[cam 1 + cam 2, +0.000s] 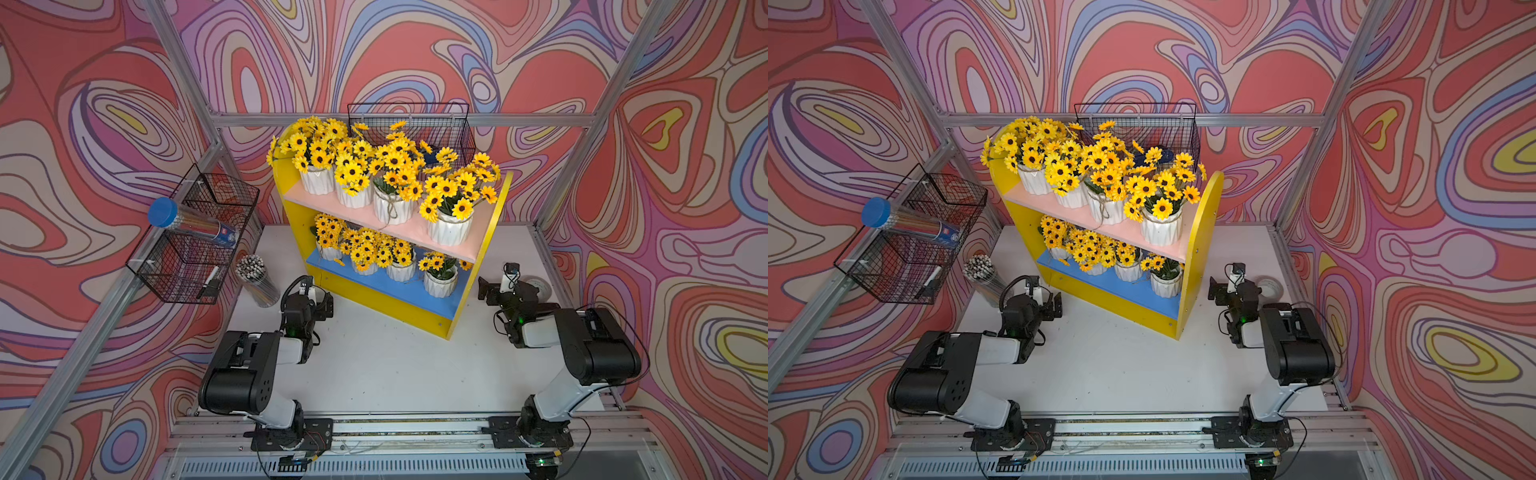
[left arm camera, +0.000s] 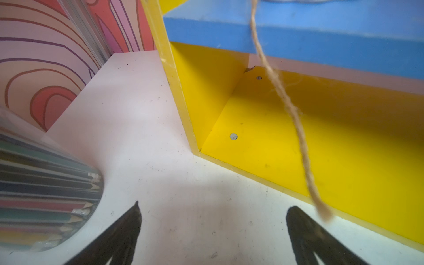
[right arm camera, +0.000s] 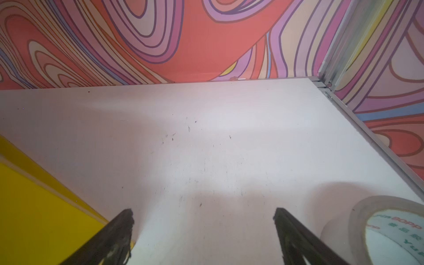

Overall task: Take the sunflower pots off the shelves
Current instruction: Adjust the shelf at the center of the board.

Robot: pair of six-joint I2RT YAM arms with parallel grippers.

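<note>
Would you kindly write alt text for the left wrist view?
The open left gripper hovers over the white table, empty, facing the yellow shelves under their blue lower board. A twine strand dangles ahead; a clear tub of coloured pencils stands alongside.

The white table (image 1: pixel 374 374) bears the shelves (image 1: pixel 395 307), a pencil jar (image 1: pixel 257 279) and a tape roll (image 1: pixel 542 286).

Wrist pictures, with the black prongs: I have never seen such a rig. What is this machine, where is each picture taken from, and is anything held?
Two robot arms stand at a white table. The two wide pictures look down from two overhead cameras; the other two come from cameras on the arms' wrists. The prongs are the fingers of the left gripper and right gripper, both open and empty. On the table: yellow shelves holding eight sunflower pots, a tube of coloured pencils, a tape roll.
</note>
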